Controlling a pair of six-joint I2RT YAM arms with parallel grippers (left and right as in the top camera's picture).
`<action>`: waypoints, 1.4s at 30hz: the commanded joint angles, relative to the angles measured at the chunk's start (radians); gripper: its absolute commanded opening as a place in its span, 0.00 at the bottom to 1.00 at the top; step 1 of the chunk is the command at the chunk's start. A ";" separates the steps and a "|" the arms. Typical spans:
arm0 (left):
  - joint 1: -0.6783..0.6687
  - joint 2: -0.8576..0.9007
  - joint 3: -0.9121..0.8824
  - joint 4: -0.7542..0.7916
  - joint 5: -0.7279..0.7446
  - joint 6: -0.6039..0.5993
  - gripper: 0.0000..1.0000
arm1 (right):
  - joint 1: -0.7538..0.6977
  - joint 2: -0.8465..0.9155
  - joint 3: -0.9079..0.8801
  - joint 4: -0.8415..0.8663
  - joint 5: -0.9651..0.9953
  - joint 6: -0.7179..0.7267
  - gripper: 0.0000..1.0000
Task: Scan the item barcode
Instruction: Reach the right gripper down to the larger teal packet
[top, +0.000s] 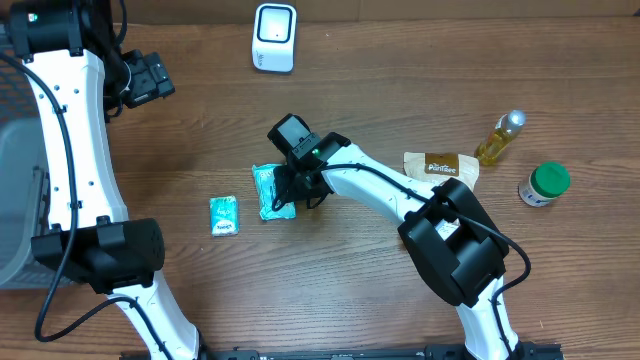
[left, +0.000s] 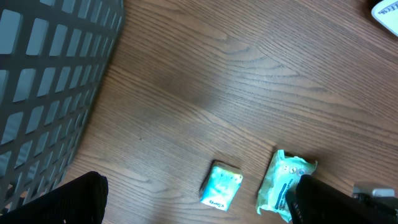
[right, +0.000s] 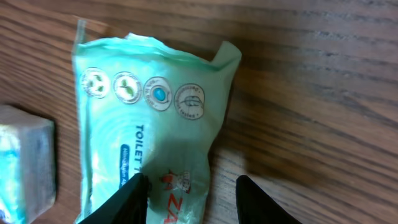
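Target item as we read it: pale green soft-plastic wipes packet, lying flat on the brown wooden table, printed face up, roughly mid-table. Right gripper sits low over one end of the packet with its jaws part open. One finger overlaps the packet, the other is over bare wood just beside the packet's edge. We see nothing clamped, and the packet is not lifted.

Left gripper is up at the far left, well apart from the packet, jaws spread wide and empty.

Small square teal sachet lies just beside the packet, not touching it. White rounded barcode scanner stands at the far edge, well apart from the packet.

Off to the right we have a brown snack wrapper, a clear yellow bottle and a green-lidded white jar. Grey mesh basket sits at the left edge of the table.
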 joint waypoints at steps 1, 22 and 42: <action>-0.001 -0.023 -0.004 -0.002 0.008 0.004 1.00 | 0.002 0.027 -0.007 -0.045 0.146 0.095 0.42; -0.001 -0.023 -0.004 -0.002 0.009 0.004 1.00 | -0.015 0.057 0.008 -0.103 0.316 0.140 0.61; -0.001 -0.023 -0.004 -0.002 0.008 0.004 1.00 | 0.199 -0.037 0.116 -0.050 0.299 0.106 0.59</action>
